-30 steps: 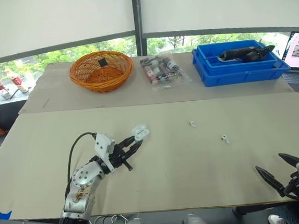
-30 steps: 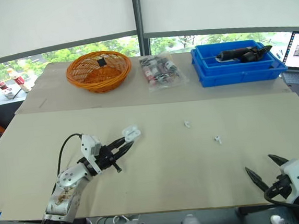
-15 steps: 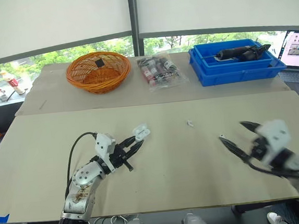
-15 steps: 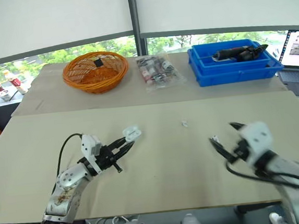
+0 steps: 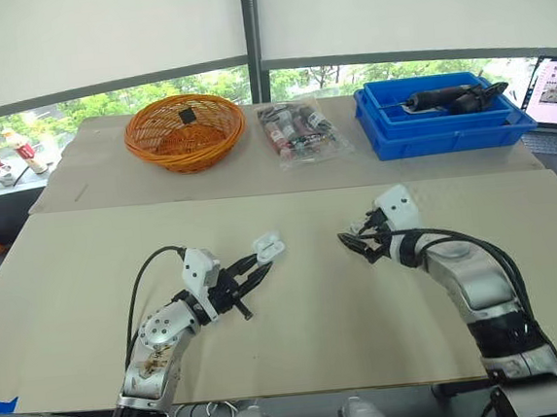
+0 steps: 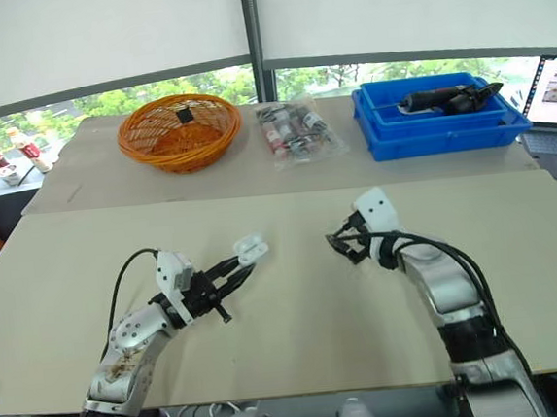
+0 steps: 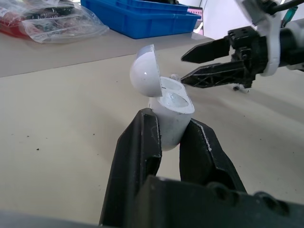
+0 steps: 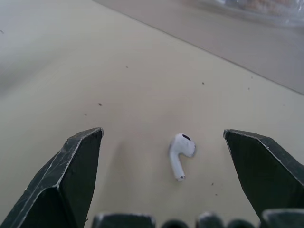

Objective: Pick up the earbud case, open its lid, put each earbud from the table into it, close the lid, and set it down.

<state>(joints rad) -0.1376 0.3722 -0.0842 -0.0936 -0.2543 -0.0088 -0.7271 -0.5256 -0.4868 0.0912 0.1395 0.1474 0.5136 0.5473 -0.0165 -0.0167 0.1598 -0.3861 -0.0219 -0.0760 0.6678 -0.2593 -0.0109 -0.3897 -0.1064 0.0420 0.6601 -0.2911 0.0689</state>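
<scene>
Left claw (image 5: 253, 273) pinches the open earbud case (image 7: 171, 121); right claw (image 8: 162, 132), spread, faces an earbud (image 8: 180, 151).

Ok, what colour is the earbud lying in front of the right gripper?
White. The earbud shows best in the right wrist view, against the beige table.

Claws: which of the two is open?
The right claw, spread either side of an earbud on the table; the left claw is shut on the earbud case.
</scene>
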